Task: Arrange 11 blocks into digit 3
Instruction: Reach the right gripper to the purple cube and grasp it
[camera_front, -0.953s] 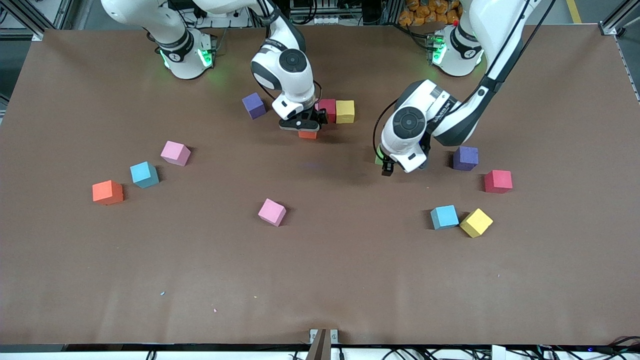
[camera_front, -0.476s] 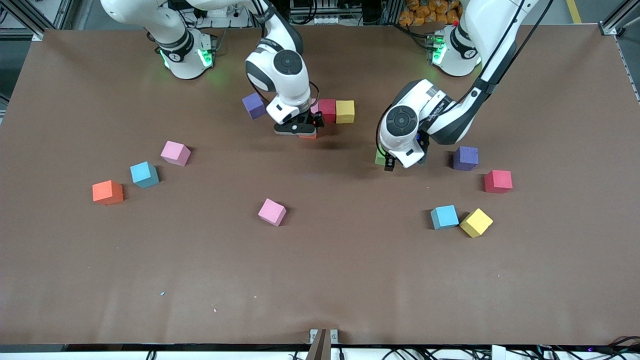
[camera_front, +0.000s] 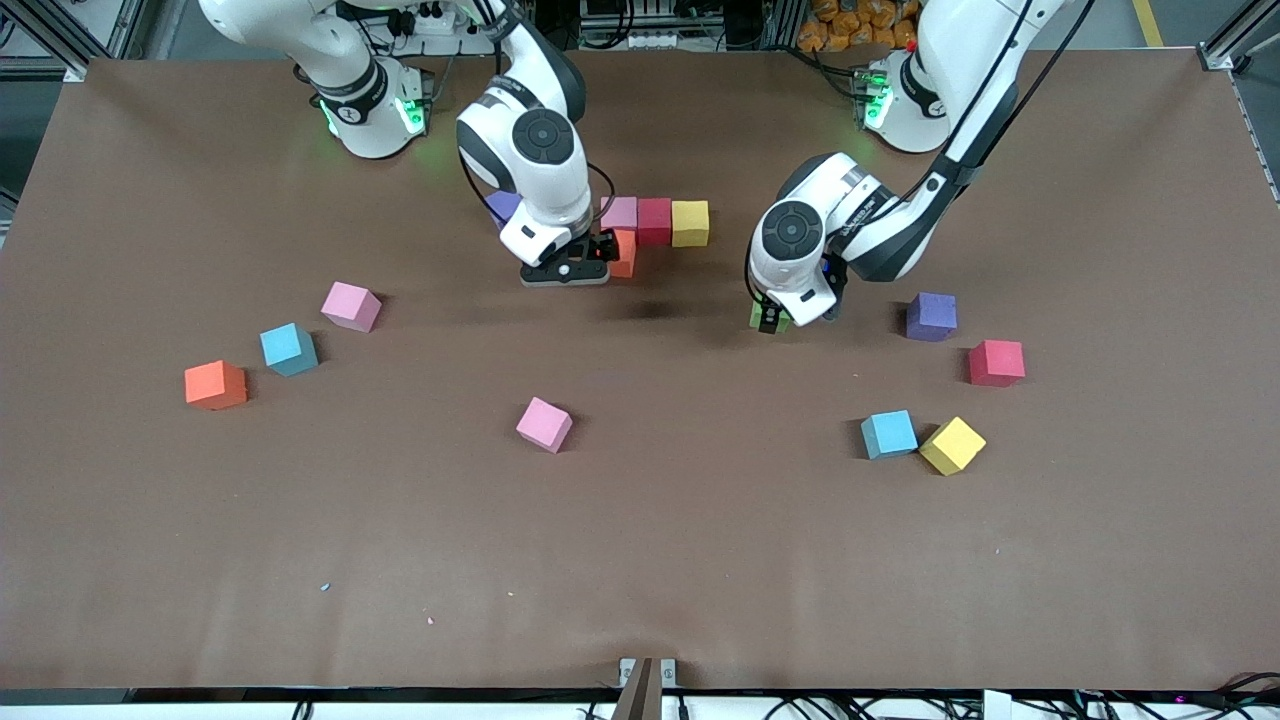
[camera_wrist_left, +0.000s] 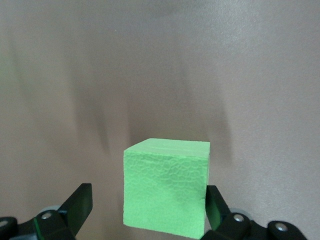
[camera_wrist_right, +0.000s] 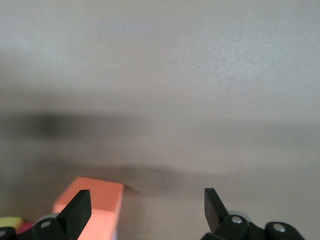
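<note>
Both arms have shifted: the right gripper (camera_front: 590, 262), fingers spread, has left the orange block (camera_front: 624, 252) under the pink-red-yellow row; the left gripper (camera_front: 772, 322), spread, straddles the green block (camera_wrist_left: 166, 186) to grasp it.

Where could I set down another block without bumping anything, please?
The table is bare nearer the camera than the pink block. It is crowded around the pink-red-yellow row and the blue block touching the yellow block.

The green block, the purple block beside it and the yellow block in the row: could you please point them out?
green block (camera_wrist_left: 167, 190): left wrist view, front face.
purple block (camera_front: 931, 316): front view, top face.
yellow block (camera_front: 690, 222): front view, top face.
</note>
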